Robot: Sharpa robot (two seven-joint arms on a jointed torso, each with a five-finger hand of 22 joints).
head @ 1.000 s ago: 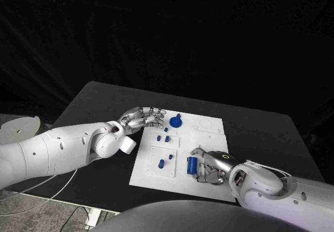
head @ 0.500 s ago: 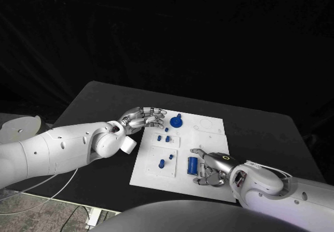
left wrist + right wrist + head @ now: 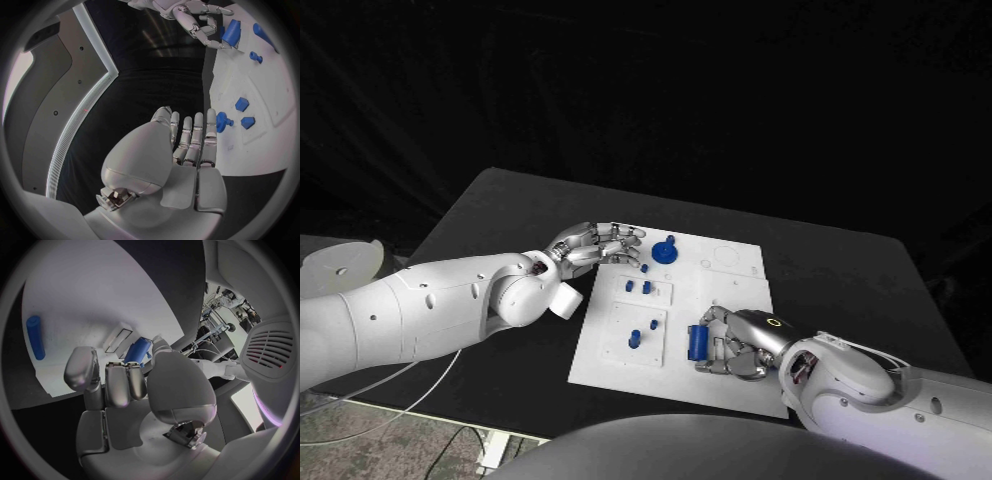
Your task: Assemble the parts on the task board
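The white task board (image 3: 733, 285) lies mid-table. On its near half lies a blue cylinder (image 3: 697, 342); my right hand (image 3: 737, 343) has its fingers curled against it from the right but does not grip it (image 3: 139, 351) yet. A second blue cylinder (image 3: 35, 337) lies loose on the board. A round blue part with a knob (image 3: 665, 250) stands at the far left corner, and my left hand (image 3: 599, 245) hovers beside it with fingers apart, holding nothing. Small blue pegs (image 3: 636, 288) stand in a raised block, and two more (image 3: 643, 331) in the block nearer to me.
The black table (image 3: 488, 215) has free room to the right of the board and a strip under my left arm on the left. A white round object (image 3: 336, 265) sits off the table's left edge, with cables (image 3: 387, 400) on the floor below.
My right hand's fingers, spread above and below the blue cylinder before, have curled in against it. The cylinder and my left hand have not moved.
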